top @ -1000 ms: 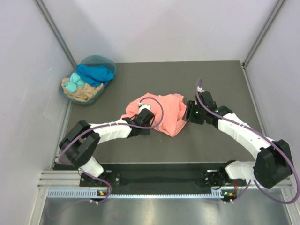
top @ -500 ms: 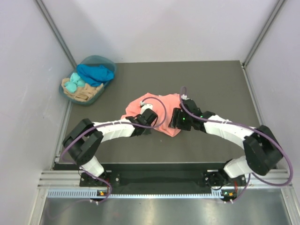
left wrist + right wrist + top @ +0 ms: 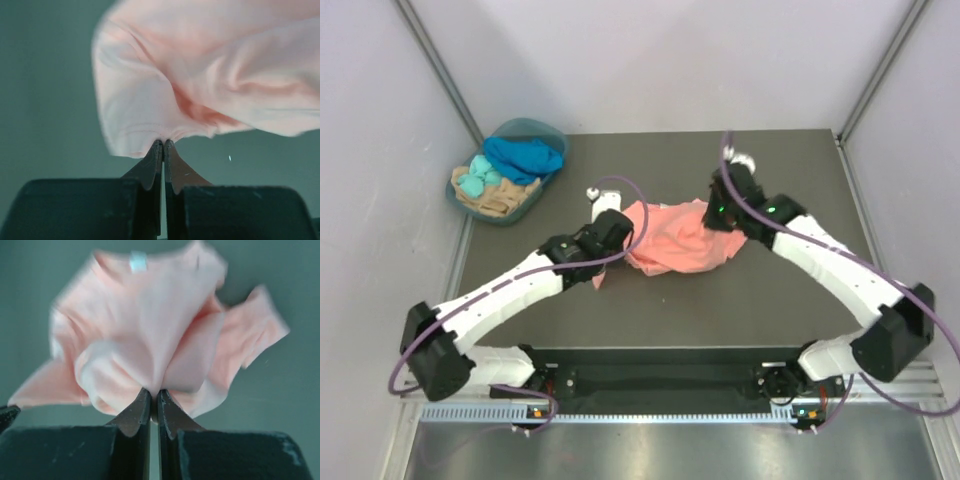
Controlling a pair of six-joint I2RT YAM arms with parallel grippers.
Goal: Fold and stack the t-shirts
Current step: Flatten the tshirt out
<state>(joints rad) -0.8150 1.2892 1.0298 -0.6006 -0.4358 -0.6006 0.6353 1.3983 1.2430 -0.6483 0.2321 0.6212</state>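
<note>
At the table's (image 3: 790,300) ten o'clock corner sits a basket (image 3: 527,122) holding blue, teal and tan clothes (image 3: 525,156). Nearer the middle, the left gripper (image 3: 608,228) is clamped tight on a hem of the pink t-shirt (image 3: 675,240), at the shirt's nine o'clock edge. The shirt is bunched between both grippers, over the table's centre. At its two o'clock, the right gripper (image 3: 722,212) pinches a fold of fabric, fingers pressed together.
</note>
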